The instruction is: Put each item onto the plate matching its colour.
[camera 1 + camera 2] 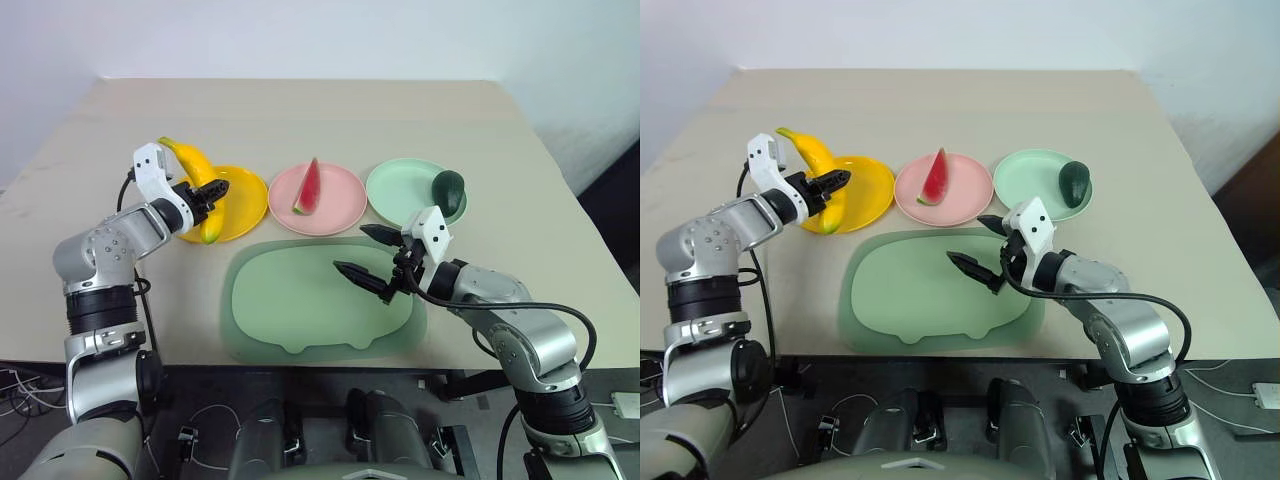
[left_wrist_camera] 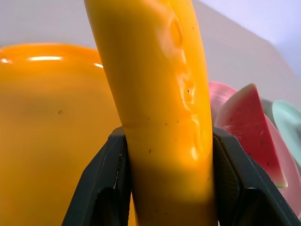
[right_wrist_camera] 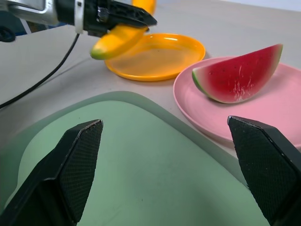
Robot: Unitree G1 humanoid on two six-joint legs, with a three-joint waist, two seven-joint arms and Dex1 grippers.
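- Banana (image 1: pixel 196 176) clamped across its middle between the black fingers of the left gripper (image 1: pixel 208 192) — held crosswise, probably so the long curve stays balanced with both ends free.
- Carried over the near-left rim of the yellow plate (image 1: pixel 243 196), at about 10 o'clock on the table (image 1: pixel 300 110); in the right wrist view it looks to be above the plate's edge, one tip hanging outside the rim, though contact with the plate cannot be ruled out.
- Judged the last step of the task: needs a little more travel toward 3 o'clock before release, or the banana may tip off the rim.
- Watermelon wedge (image 1: pixel 308 187) already upright on the pink plate (image 1: pixel 340 200) at 12 o'clock; avocado (image 1: pixel 449 190) on the far-right rim of the light green plate (image 1: pixel 400 190) at 2 o'clock — both matched by colour.
- Left forearm reaching forward and outward, elbow bent, wrist rolled so the fingers point roughly level toward the plate's centre.
- Right gripper (image 1: pixel 370 255) spread wide and holding nothing — parked over the large green mat (image 1: pixel 290 310) at 5 o'clock, pointing toward the pink plate, likely kept clear of the other arm's work.
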